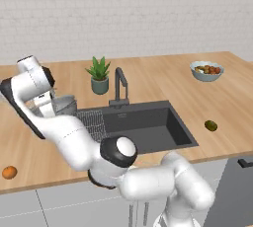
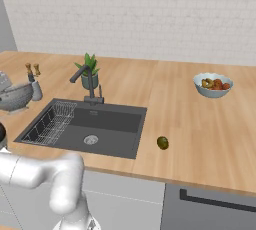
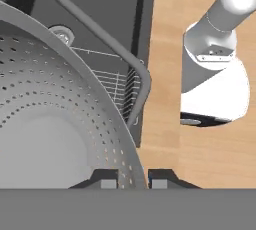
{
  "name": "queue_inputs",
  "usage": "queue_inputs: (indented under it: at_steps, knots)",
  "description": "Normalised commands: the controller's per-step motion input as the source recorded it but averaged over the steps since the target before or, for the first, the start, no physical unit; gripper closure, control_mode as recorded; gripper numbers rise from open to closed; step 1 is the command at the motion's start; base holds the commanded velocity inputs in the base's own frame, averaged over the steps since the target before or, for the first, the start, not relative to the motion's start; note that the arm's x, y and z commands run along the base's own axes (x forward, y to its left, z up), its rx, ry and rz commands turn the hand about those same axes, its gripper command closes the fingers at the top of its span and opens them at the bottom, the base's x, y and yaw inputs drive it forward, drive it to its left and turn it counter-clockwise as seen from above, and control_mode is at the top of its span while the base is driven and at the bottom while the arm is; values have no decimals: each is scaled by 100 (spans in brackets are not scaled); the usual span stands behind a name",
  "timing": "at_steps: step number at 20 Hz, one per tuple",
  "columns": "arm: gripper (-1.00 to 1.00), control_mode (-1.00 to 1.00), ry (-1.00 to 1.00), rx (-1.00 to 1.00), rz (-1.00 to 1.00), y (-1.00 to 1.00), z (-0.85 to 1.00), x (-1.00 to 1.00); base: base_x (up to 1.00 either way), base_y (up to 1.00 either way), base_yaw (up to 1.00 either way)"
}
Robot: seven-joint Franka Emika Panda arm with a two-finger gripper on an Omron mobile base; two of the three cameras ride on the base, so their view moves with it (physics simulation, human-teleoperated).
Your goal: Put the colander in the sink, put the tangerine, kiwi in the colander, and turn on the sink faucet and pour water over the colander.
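The colander (image 3: 55, 124), a silver perforated bowl, has my gripper (image 3: 133, 178) shut on its rim, one finger inside the wall and one outside. It sits at the left end of the sink (image 1: 148, 122), partly behind my arm, colander (image 1: 66, 104) and colander (image 2: 15, 96). The hand view looks past its side handle at the sink's wire rack (image 3: 115, 86) and drain (image 3: 62, 34). The tangerine (image 1: 9, 172) lies on the counter's front left. On the counter right of the sink rests the kiwi (image 1: 211, 125), kiwi (image 2: 162, 142). The sink faucet (image 1: 120, 85) stands behind the basin.
A potted plant (image 1: 99, 75) stands beside the faucet. A pale bowl of mixed fruit (image 1: 206, 70) is at the back right. Small shakers (image 2: 34, 85) stand just behind the colander. My own arm base (image 3: 215, 74) crosses the counter front.
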Motion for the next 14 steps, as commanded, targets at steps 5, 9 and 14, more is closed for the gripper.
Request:
queue_inputs:
  at_steps: [5, 9, 14]
  knots:
    - [100, -100, -26, 13, -12, -100, 0, -100, 0, 0, 0]
    - [100, -100, -26, 15, -4, -100, 3, -100, 0, 0, 0]
    - [100, -100, -21, 14, -1, -100, 7, -91, 0, 0, 0]
